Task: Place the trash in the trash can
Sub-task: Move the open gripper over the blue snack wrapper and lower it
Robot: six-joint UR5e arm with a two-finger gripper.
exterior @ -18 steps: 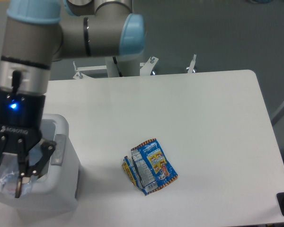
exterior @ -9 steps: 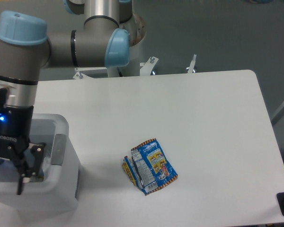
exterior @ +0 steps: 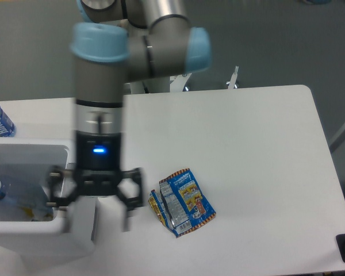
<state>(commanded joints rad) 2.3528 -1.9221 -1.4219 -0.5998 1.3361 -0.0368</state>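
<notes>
A crumpled snack wrapper [exterior: 181, 202] of glossy blue foil, creased and catching light, lies at lower centre on a smooth, matt white table [exterior: 247, 149]. At lower left, the trash can [exterior: 29, 241] shows smooth white plastic walls with a dull sheen; inside lies a crushed bottle [exterior: 17, 198] of clear, wrinkled plastic. The gripper [exterior: 95, 201] is matt black, beneath an arm [exterior: 103, 86] of brushed grey metal with satin pale-blue plastic caps.
</notes>
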